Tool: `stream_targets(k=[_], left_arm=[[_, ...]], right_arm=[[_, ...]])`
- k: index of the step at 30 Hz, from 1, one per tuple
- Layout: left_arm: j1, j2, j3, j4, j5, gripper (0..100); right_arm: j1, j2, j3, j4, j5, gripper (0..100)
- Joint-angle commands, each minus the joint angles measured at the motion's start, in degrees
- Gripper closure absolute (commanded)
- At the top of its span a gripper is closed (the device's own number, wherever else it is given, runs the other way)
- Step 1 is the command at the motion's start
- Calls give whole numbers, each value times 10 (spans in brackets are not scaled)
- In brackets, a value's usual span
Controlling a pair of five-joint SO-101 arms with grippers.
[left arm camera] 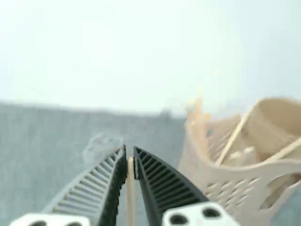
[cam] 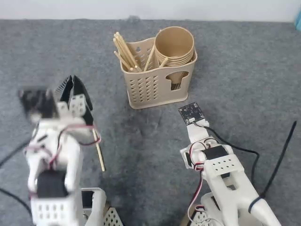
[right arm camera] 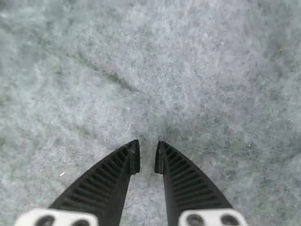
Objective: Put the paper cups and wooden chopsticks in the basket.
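Chopstick (left arm camera: 130,200) pinched in left pincer (left arm camera: 130,153), probably raised; basket (left arm camera: 225,188) nearby.

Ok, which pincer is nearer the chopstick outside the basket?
Left. The left pincer is shut on the wooden chopstick; the right pincer rests on bare carpet, apart.

In the left wrist view the basket (left arm camera: 225,157) is blurred and cut off at the edge. From above, the chopstick (cam: 99,154) is largely hidden under the left arm (cam: 56,155), itself blurred.
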Motion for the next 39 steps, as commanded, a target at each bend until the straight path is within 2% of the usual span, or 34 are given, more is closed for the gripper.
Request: stream_targets(k=[1, 9, 15, 17, 24, 31, 37, 39], left_arm=[[19, -75, 0, -12, -1, 988], [21, -28, -93, -113, 0, 988], [113, 91, -205, -273, -1, 988], [134, 155, -256, -302, -1, 988], [153, 409, -451, -300, -1, 988], [182, 585, -641, -301, -4, 988], [178, 700, -720, -301, -4, 988], [176, 712, -721, -301, -6, 988]], right_arm=[[1, -15, -4, -1, 7, 929], [-1, -15, -4, -1, 7, 929], [-1, -15, -4, -1, 7, 929], [-1, -15, -4, -1, 7, 929], [0, -15, -4, -1, 7, 929], [-1, -15, -4, -1, 7, 929], [-1, -15, -4, -1, 9, 929], [-1, -15, -4, 0, 32, 929]])
